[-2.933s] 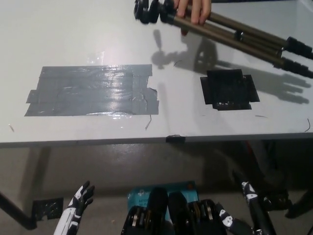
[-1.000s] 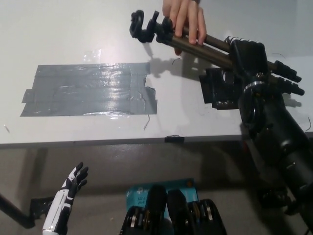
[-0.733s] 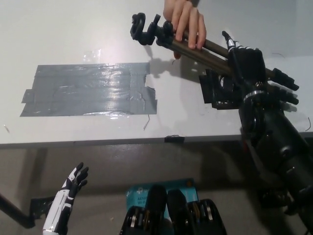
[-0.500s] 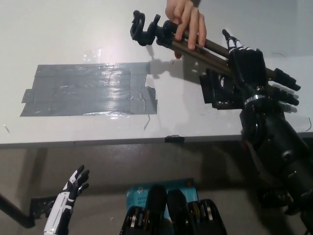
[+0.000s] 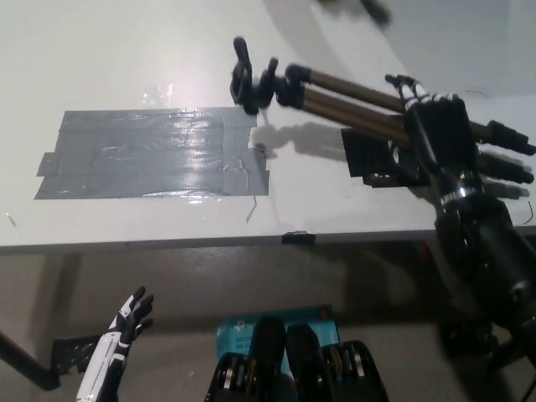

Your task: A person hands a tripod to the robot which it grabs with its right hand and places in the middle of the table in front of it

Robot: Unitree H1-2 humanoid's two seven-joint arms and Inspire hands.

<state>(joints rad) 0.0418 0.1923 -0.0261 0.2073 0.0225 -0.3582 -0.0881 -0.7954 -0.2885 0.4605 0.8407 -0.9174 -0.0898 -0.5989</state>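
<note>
Grey tape patch (image 5: 155, 153) near tripod (image 5: 335, 90) | right hand (image 5: 440, 134) fingers seemingly wrapping legs | left hand (image 5: 127, 322) splayed, idle

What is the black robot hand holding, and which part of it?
The right hand holds the tripod by its folded legs, fingers wrapped round them about midway along. The left hand hangs low beside the table, holding nothing.

bronze-legged black tripod (image 5: 352, 94), grey tape (image 5: 155, 153), white table (image 5: 100, 59)
</note>
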